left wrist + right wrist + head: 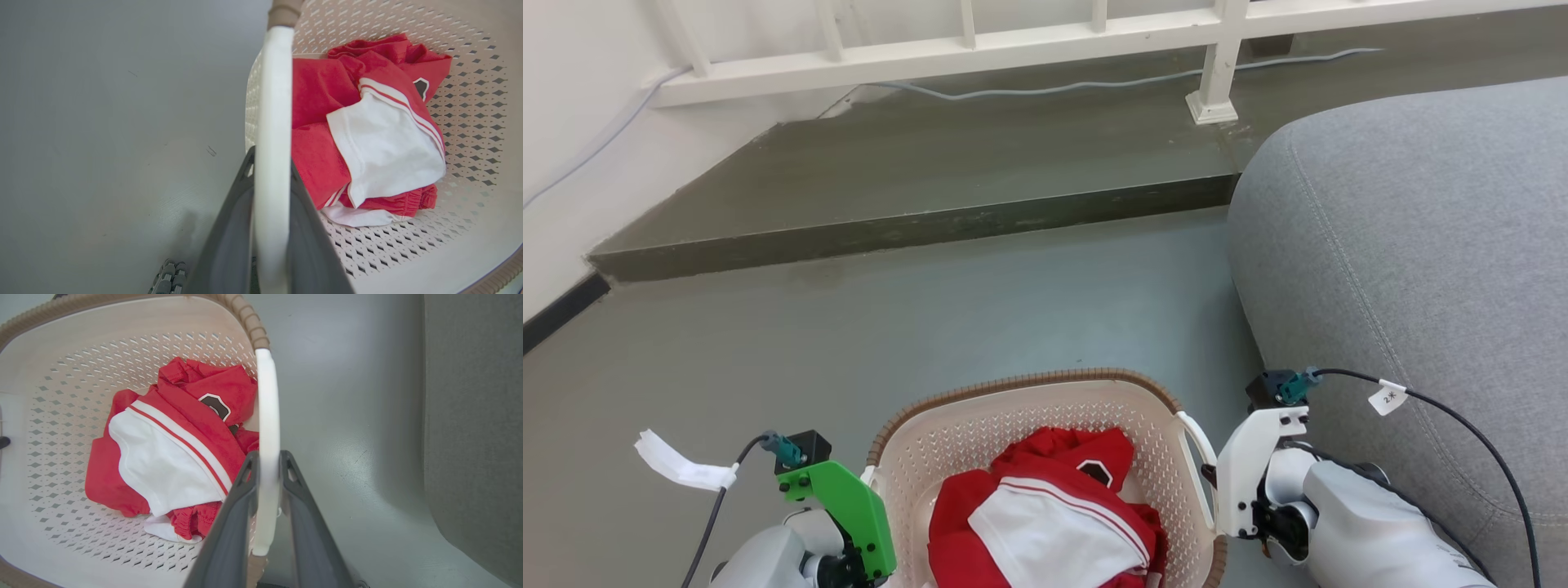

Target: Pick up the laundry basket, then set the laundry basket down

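Note:
The laundry basket (980,425), cream-white and perforated with a brown woven rim, lies at the bottom centre of the head view. Red and white clothes (1045,514) are heaped inside it. My left gripper (271,163) is shut on the basket's left white handle (273,102), one dark finger on each side of the bar. My right gripper (268,457) clamps the right white handle (267,408) in the same way. In the head view the green left wrist bracket (845,502) and the white right wrist bracket (1250,457) flank the basket. Whether the basket rests on the floor I cannot tell.
A grey sofa (1421,245) stands close on the right, near my right arm. Ahead, the grey floor (931,327) runs to a dark raised step (915,220) with a white railing (1013,45) and a cable (1094,82) behind. A white wall stands at the left.

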